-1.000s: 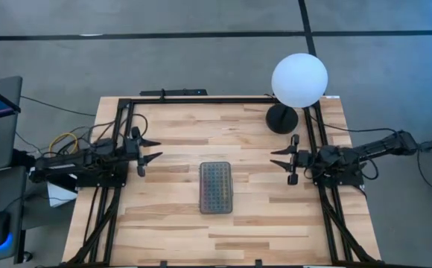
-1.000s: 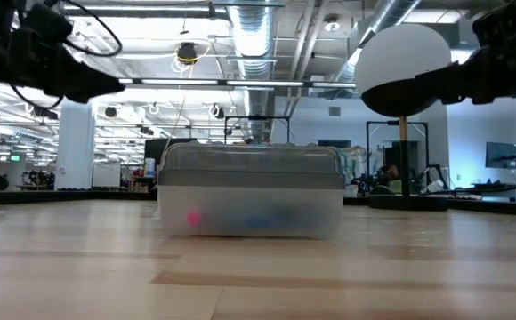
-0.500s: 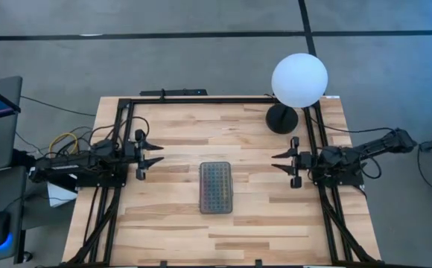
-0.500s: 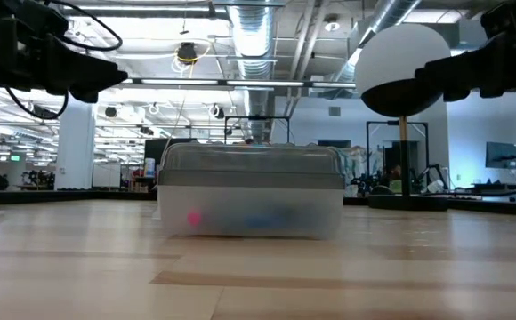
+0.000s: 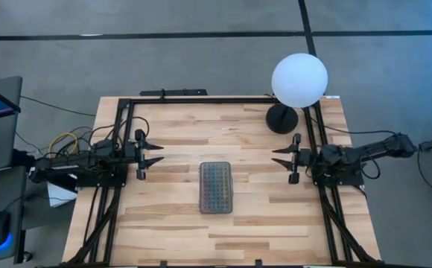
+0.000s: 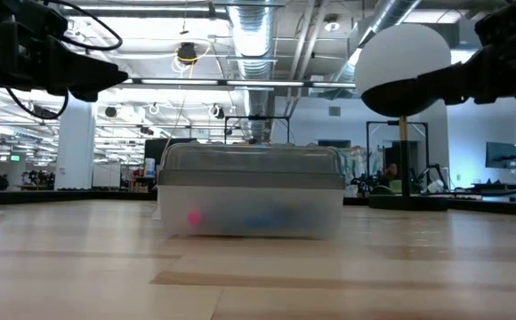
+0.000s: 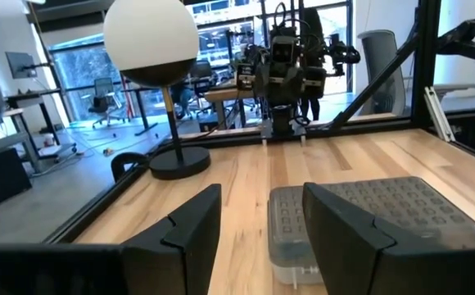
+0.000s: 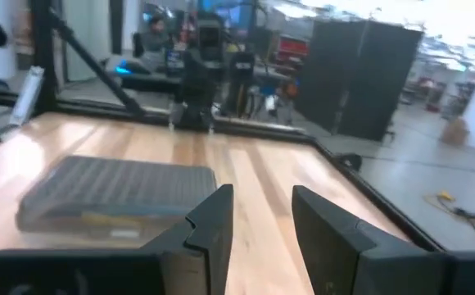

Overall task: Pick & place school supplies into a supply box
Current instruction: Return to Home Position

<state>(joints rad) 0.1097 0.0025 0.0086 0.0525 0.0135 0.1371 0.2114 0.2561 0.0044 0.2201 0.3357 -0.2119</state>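
- Wood planks make up the bench (image 5: 164, 223), pale boards running side to side from the near edge back.
- Next back comes the supply box (image 5: 216, 187), sitting flat at the middle of the bench with its long side running near to far. Its grey gridded lid is down and shut.
- Pink and blue smudges show through its clear wall in the low view. The school supplies (image 6: 262, 218) are inside, though I can't pick out single pens.
- Handling call: it looks like a light, stiff plastic shell with smooth, slippery walls, and the contents would likely slide and rattle if it's tipped.
- Where to hold: I'd go across the narrow width, on the long walls just below the lid seam. Keep it level so the lid doesn't spring.
- About level with the box's far end, the left gripper (image 5: 162, 152) hangs near the left edge. Its fingers are spread with nothing between them, and it is well apart from the box.
- Opposite, the right gripper (image 5: 273, 159) sits near the right edge, likewise released and empty, pointing in at the box.
- Both wrist views agree, showing a clear gap between the fingers and the box out ahead.
- At the far right corner stands a lamp (image 5: 299, 80), a white globe on a black base.
- My read is that the packing is done and both arms are parked.
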